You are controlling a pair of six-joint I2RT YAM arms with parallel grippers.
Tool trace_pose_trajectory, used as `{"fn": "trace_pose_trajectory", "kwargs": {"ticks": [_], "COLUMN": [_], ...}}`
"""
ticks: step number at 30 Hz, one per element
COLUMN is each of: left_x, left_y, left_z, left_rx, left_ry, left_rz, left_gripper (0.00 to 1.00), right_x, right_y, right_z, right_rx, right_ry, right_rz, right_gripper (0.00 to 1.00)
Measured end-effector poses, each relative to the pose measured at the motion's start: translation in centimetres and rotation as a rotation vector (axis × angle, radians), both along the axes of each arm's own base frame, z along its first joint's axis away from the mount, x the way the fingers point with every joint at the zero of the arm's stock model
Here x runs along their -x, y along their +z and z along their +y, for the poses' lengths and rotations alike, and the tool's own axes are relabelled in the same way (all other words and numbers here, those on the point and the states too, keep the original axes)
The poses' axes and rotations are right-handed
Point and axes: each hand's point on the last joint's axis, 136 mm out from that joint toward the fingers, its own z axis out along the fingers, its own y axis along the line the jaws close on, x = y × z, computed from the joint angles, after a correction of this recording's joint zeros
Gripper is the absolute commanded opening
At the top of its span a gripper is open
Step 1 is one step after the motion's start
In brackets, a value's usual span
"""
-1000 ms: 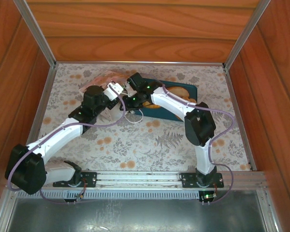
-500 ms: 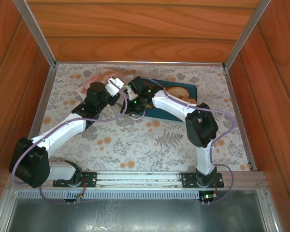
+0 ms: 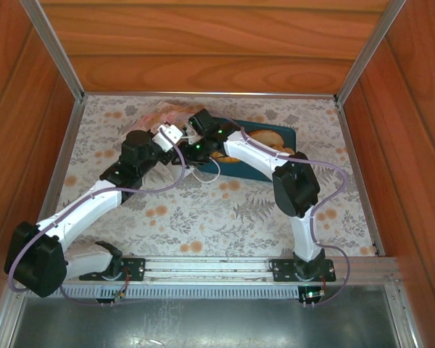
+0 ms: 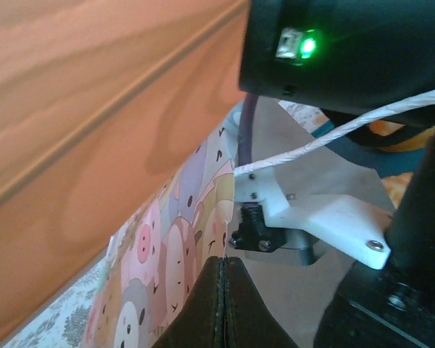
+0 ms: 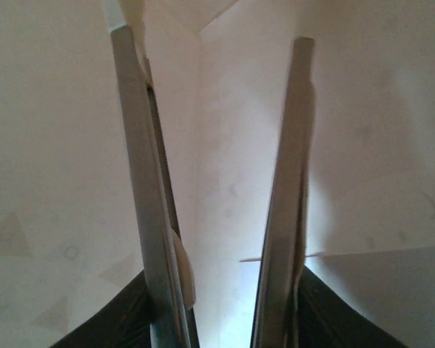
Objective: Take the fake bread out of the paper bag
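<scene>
We're seeing the left gripper (image 4: pixel 221 290) pinching the paper bag (image 3: pixel 162 114) by its edge, upper centre of frame; the right gripper (image 5: pixel 214 43) is sitting inside it, fingers (image 5: pixel 134 181) spread; fake bread (image 3: pixel 267 135) is lying on the teal tray (image 3: pixel 291 139), just right.

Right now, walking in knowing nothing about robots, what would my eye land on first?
First, the paper bag at the far left-centre of the flowery table: the left gripper is pinched shut on its cartoon-printed edge, while the right gripper reaches inside with fingers apart, nothing between them. Just right of it, a teal tray holds golden fake bread.
</scene>
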Motion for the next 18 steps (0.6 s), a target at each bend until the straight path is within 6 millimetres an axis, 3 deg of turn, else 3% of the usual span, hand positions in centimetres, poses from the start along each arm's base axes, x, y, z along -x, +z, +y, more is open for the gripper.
{"fn": "trace_pose_trajectory", "kwargs": {"ticks": [11,18], "left_x": [0.1,0.2], "left_y": [-0.1,-0.2], "left_z": [-0.2,-0.3], "left_rx": [-0.004,-0.003], "left_ry": [-0.016,-0.022], "left_rz": [-0.001,0.003], "left_gripper": [0.00,0.00], "right_x": [0.0,-1.2], "right_y": [-0.9,-1.0], "right_z": [-0.7,0.4], "right_rx": [0.034,0.030], "right_ry": [-0.022,-0.029], "right_rz": [0.038,0.034], "right_gripper": [0.46,0.46]}}
